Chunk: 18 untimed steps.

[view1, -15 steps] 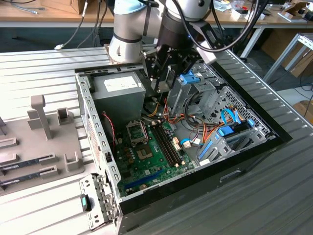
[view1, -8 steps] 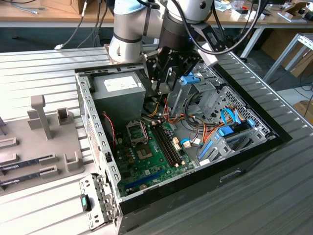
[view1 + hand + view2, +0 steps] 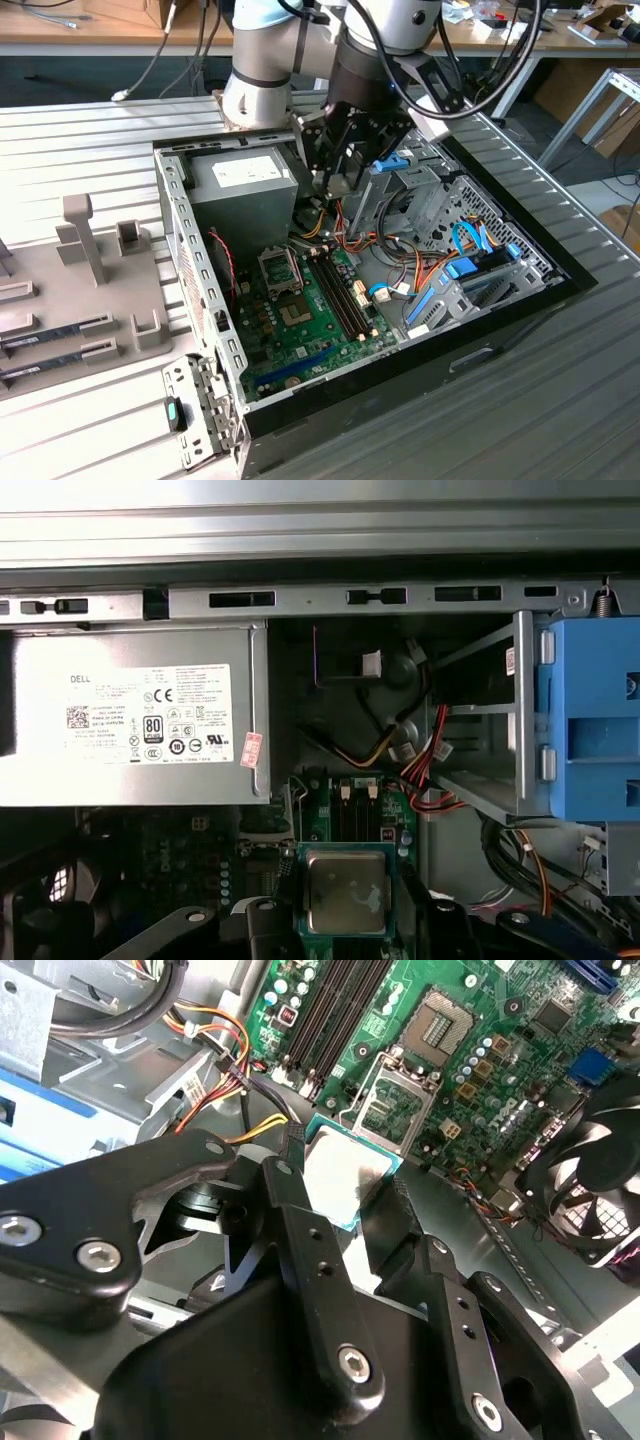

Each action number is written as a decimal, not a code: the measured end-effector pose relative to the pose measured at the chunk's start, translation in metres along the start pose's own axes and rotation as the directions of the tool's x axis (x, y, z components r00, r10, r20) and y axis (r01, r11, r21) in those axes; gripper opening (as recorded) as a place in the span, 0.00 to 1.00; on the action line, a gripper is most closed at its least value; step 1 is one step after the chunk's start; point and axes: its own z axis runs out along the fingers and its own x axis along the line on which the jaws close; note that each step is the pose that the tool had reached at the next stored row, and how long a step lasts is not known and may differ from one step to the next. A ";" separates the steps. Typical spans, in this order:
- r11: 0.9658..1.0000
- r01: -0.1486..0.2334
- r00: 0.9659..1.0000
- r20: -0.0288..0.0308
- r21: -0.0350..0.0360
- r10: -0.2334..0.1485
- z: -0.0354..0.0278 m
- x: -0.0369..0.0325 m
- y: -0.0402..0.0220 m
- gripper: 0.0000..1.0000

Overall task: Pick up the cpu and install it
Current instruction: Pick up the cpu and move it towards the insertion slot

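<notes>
Status of work: pick-up is complete, installation is not. My gripper point(image 3: 347, 1188) is pinched on the cpu point(image 3: 345, 1172), with one finger against each of two opposite edges and the silver top plate showing between them; the first wrist view confirms the same hold on the chip point(image 3: 345, 891). In the exterior view my gripper point(image 3: 345, 150) hangs above the rear of the open computer case point(image 3: 175, 240), near the power supply point(image 3: 245, 190) and well clear of the board. The cpu is therefore in the air and not seated. The socket frame point(image 3: 395, 1100) on the motherboard point(image 3: 480, 1060) stands open, and I judge it unoccupied, since bare green shows inside it. Contents of the case: the power supply, the motherboard with its socket point(image 3: 280, 268), dark memory slots point(image 3: 340, 290) that appear unfilled, a bundle of coloured cables point(image 3: 345, 225), a blue drive carrier point(image 3: 590, 720) and a fan point(image 3: 590, 1170) at one wall. Outside the case, on the exterior view's left, a grey fixture tray point(image 3: 90, 400) holds long narrow sticks point(image 3: 55, 333) lying in its grooves.
</notes>
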 end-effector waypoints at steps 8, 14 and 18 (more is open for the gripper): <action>1.000 0.000 1.000 0.000 0.000 0.000 0.0015 -0.0001 -0.0063 0.47; 1.000 0.000 1.000 0.000 0.000 0.000 0.0027 -0.0002 -0.0116 0.47; 1.000 0.000 1.000 0.000 0.000 0.000 0.0034 -0.0003 -0.0151 0.47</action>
